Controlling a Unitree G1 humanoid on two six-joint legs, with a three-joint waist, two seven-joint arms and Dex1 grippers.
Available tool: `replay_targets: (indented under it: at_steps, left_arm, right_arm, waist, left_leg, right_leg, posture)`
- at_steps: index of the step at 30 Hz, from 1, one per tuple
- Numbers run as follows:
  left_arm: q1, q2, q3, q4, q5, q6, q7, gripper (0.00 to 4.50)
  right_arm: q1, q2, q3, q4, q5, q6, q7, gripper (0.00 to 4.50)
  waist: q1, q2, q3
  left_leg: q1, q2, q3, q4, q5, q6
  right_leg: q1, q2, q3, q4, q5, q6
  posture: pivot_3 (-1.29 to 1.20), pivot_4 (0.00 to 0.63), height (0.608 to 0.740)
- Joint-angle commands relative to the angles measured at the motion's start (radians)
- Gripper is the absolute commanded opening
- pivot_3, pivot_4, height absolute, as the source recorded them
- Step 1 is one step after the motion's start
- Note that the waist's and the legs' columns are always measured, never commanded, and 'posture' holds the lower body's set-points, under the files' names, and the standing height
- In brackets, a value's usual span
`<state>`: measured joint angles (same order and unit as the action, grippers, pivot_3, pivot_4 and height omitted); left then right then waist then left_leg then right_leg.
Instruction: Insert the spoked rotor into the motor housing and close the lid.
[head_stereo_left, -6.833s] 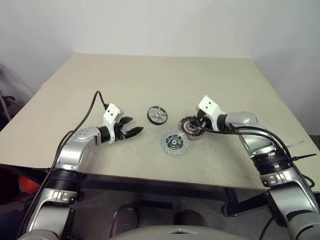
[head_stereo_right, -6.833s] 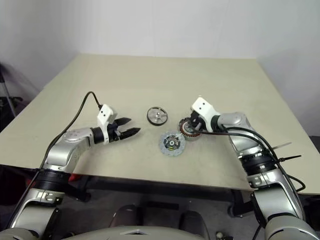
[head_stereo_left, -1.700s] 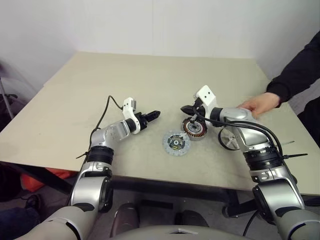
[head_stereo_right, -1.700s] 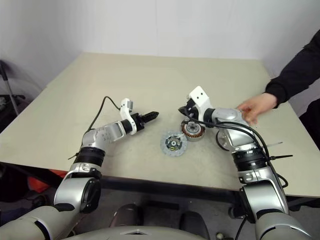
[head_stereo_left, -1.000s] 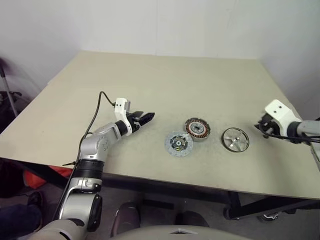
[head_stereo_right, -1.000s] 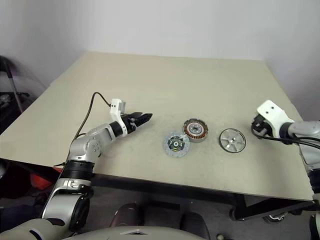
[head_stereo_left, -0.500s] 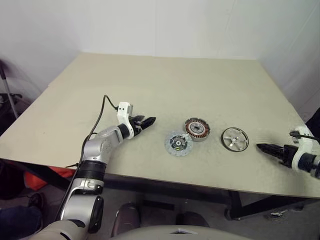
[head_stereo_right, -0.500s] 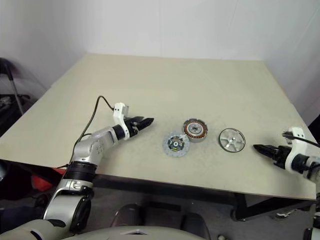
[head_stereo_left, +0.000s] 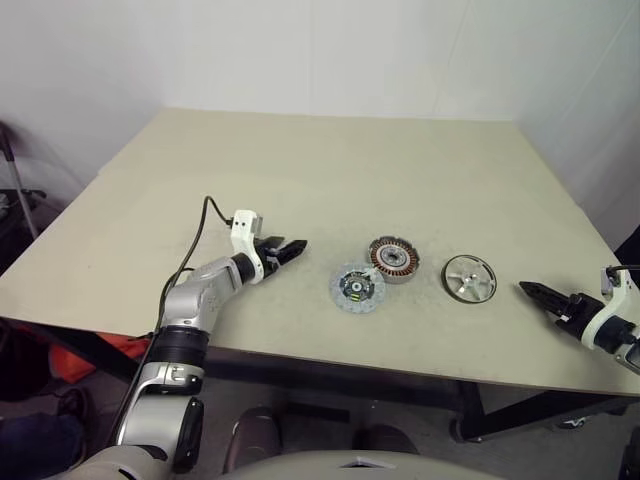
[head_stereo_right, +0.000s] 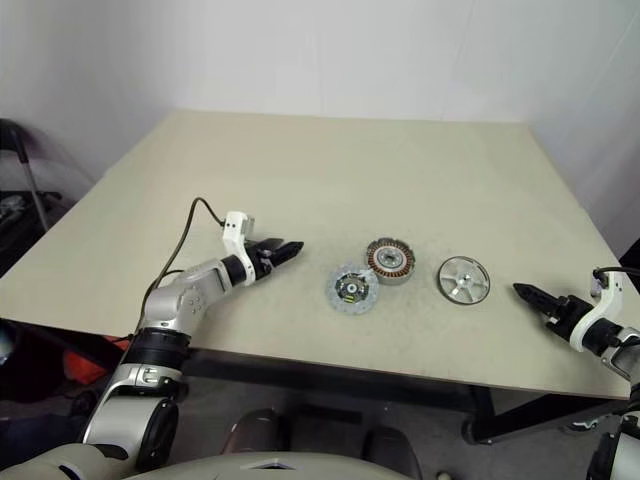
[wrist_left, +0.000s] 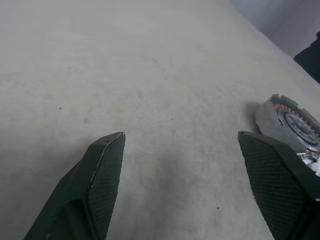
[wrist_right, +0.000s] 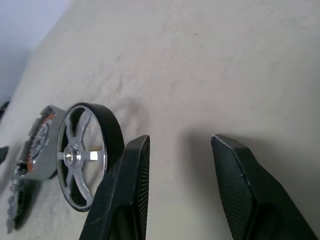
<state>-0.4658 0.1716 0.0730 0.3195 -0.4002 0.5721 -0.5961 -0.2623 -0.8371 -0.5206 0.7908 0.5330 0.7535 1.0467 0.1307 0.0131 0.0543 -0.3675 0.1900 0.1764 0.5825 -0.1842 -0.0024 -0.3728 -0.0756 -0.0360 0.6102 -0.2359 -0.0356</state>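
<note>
The wheel (head_stereo_left: 470, 279) lay flat on the table (head_stereo_left: 330, 170), at three o'clock from the coil cup (head_stereo_left: 394, 258), with the grey lid (head_stereo_left: 356, 287) at the cup's seven o'clock. The right gripper (head_stereo_left: 546, 299) had swung down beside the wheel, jaws apart and empty. The left gripper (head_stereo_left: 287, 249) waited, jaws wide, so nothing was put together yet

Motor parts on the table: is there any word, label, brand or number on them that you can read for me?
None can be read.
Lid: small green-yellow bits around its dark centre, too small to tell whether they carry print.
Motor housing: copper coils, no marking visible.
Spoked rotor: bare silver spokes, black rim, no lettering visible.
Table: plain, no label.
</note>
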Motion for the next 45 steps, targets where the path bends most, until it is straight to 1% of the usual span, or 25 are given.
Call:
replay_targets:
  at_steps: [1, 4, 10, 19, 26, 29, 30, 31, 32, 33, 37, 41, 45]
  left_arm:
    - [-0.003, 0.004, -0.001, -0.014, 0.004, -0.017, 0.0, 3.8]
    - [0.002, 0.0, -0.003, -0.016, 0.008, -0.017, 0.0, 3.8]
    - [0.007, 0.002, -0.004, -0.016, 0.015, -0.018, 0.0, 3.8]
    - [0.0, 0.008, 0.001, -0.008, 0.017, -0.021, -0.009, 3.8]
    - [0.017, 0.02, -0.014, -0.084, -0.051, 0.05, -0.111, 3.8]
    - [0.024, 0.037, -0.026, -0.116, -0.07, 0.069, -0.158, 3.8]
    - [0.025, 0.044, -0.031, -0.12, -0.071, 0.071, -0.169, 3.8]
    - [0.025, 0.05, -0.035, -0.123, -0.07, 0.072, -0.179, 3.8]
    - [0.025, 0.057, -0.039, -0.127, -0.071, 0.072, -0.191, 3.8]
    - [0.024, 0.065, -0.043, -0.127, -0.068, 0.069, -0.201, 3.8]
    - [0.022, 0.09, -0.053, -0.149, -0.094, 0.088, -0.261, 3.8]
    - [0.026, 0.106, -0.064, -0.178, -0.118, 0.097, -0.313, 3.8]
    - [0.022, 0.111, -0.075, -0.169, -0.106, 0.082, -0.311, 3.8]
  right_arm:
    - [-0.003, 0.01, 0.048, -0.029, 0.005, -0.011, 0.088, 1.95]
    - [0.009, 0.029, 0.076, -0.061, 0.004, -0.021, 0.115, 1.95]
    - [-0.01, 0.057, 0.101, -0.035, -0.007, -0.044, 0.108, 1.95]
    - [-0.026, 0.112, 0.161, -0.044, -0.021, -0.046, 0.145, 1.95]
    - [-0.03, 0.136, 0.181, -0.033, -0.031, -0.061, 0.169, 1.95]
    - [-0.032, 0.138, 0.182, -0.022, -0.035, -0.067, 0.176, 1.35]
    - [-0.032, 0.138, 0.182, -0.02, -0.037, -0.068, 0.177, 1.06]
    - [-0.033, 0.138, 0.181, -0.018, -0.038, -0.069, 0.179, 0.69]
    - [-0.034, 0.138, 0.18, -0.017, -0.039, -0.068, 0.18, 0.41]
    - [-0.035, 0.139, 0.179, -0.016, -0.038, -0.068, 0.181, 0.23]
    - [-0.04, 0.144, 0.177, -0.032, -0.032, -0.058, 0.168, 0.24]
    - [-0.064, 0.153, 0.159, -0.083, 0.006, 0.02, 0.145, 0.24]
    - [-0.098, 0.183, 0.158, -0.242, 0.078, 0.184, 0.1, 0.24]
  waist:
    - [0.0, 0.0, 0.0]
    - [0.0, 0.0, 0.0]
    - [-0.001, -0.001, 0.0]
    - [-0.008, -0.007, -0.002]
    - [-0.01, -0.013, -0.003]
    - [-0.011, -0.015, -0.003]
    - [-0.012, -0.018, -0.003]
    - [-0.012, -0.02, -0.003]
    - [-0.013, -0.022, -0.002]
    - [-0.013, -0.022, -0.002]
    - [-0.012, -0.021, -0.001]
    - [-0.016, -0.022, -0.001]
    - [-0.035, -0.018, 0.001]
  left_leg:
    - [0.0, 0.0, 0.0, 0.0, 0.0, 0.0]
    - [-0.001, 0.001, 0.0, -0.001, 0.0, 0.001]
    - [-0.001, 0.001, 0.0, -0.001, -0.001, 0.002]
    - [0.002, 0.004, 0.0, -0.001, -0.001, 0.001]
    - [0.003, 0.009, 0.0, -0.002, 0.001, -0.002]
    - [0.006, 0.011, 0.0, -0.004, 0.001, -0.003]
    - [0.007, 0.012, 0.0, -0.004, 0.002, -0.003]
    - [0.01, 0.012, 0.0, -0.004, 0.002, -0.004]
    - [0.012, 0.013, 0.0, -0.004, 0.002, -0.004]
    - [0.016, 0.013, 0.001, -0.005, 0.002, -0.004]
    - [0.019, 0.013, 0.001, -0.005, 0.002, -0.005]
    - [0.019, 0.014, 0.001, -0.007, 0.002, -0.005]
    - [0.018, 0.013, 0.002, -0.011, 0.003, -0.007]
  right_leg:
    - [0.0, 0.0, 0.0, 0.0, 0.0, 0.0]
    - [0.0, 0.0, -0.002, -0.001, 0.0, 0.0]
    - [0.0, 0.0, -0.003, -0.002, 0.0, 0.0]
    - [0.003, 0.0, -0.006, -0.003, 0.0, 0.0]
    - [0.003, 0.0, -0.015, -0.004, 0.0, -0.001]
    - [0.004, 0.0, -0.017, -0.004, -0.001, -0.002]
    - [0.006, 0.0, -0.018, -0.004, -0.001, -0.002]
    - [0.007, 0.0, -0.018, -0.004, -0.002, 0.0]
    - [0.009, 0.0, -0.018, -0.005, -0.004, 0.003]
    - [0.012, 0.0, -0.019, -0.007, -0.004, 0.004]
    - [0.014, 0.0, -0.019, -0.008, -0.005, 0.004]
    - [0.013, 0.0, -0.019, -0.008, -0.005, 0.004]
    - [0.01, 0.0, -0.019, -0.006, -0.004, 0.003]
  posture:
    - [0.0, 0.0, 0.74]
    - [0.0, 0.0, 0.74]
    - [0.0, 0.0, 0.74]
    - [0.0, 0.0, 0.74]
    - [0.0, 0.0, 0.74]
    - [0.0, 0.0, 0.74]
    - [0.0, 0.0, 0.74]
    - [0.0, 0.0, 0.74]
    - [0.0, 0.0, 0.74]
    - [0.0, 0.0, 0.74]
    - [0.0, 0.0, 0.74]
    - [0.0, 0.0, 0.74]
    - [0.0, 0.0, 0.74]
